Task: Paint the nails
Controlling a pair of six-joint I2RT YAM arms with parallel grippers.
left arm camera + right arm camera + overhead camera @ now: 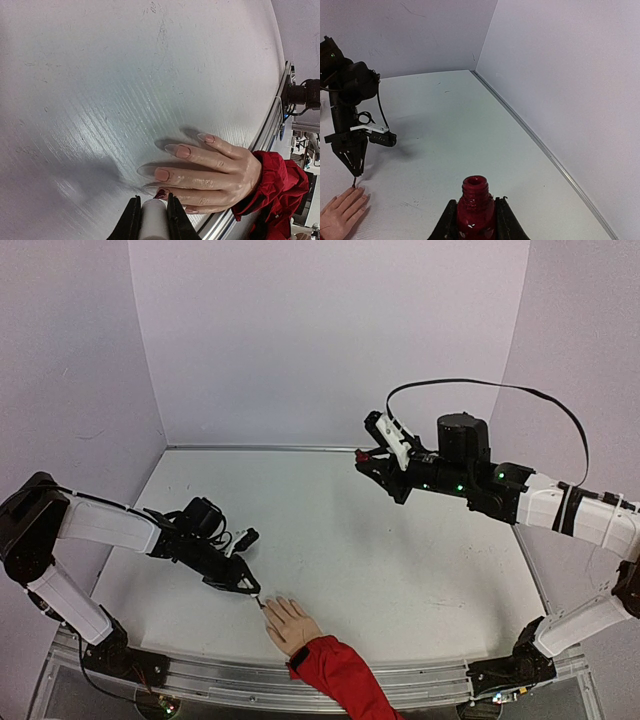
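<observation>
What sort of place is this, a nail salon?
Probably a robotics test booth, not a salon: plain walls box in a white table, a left arm and right arm are bolted at its edge, and the hand is a person's.

Red sleeve [335, 670], dark-red bottle [476, 210], pink nails [161, 174].
</observation>
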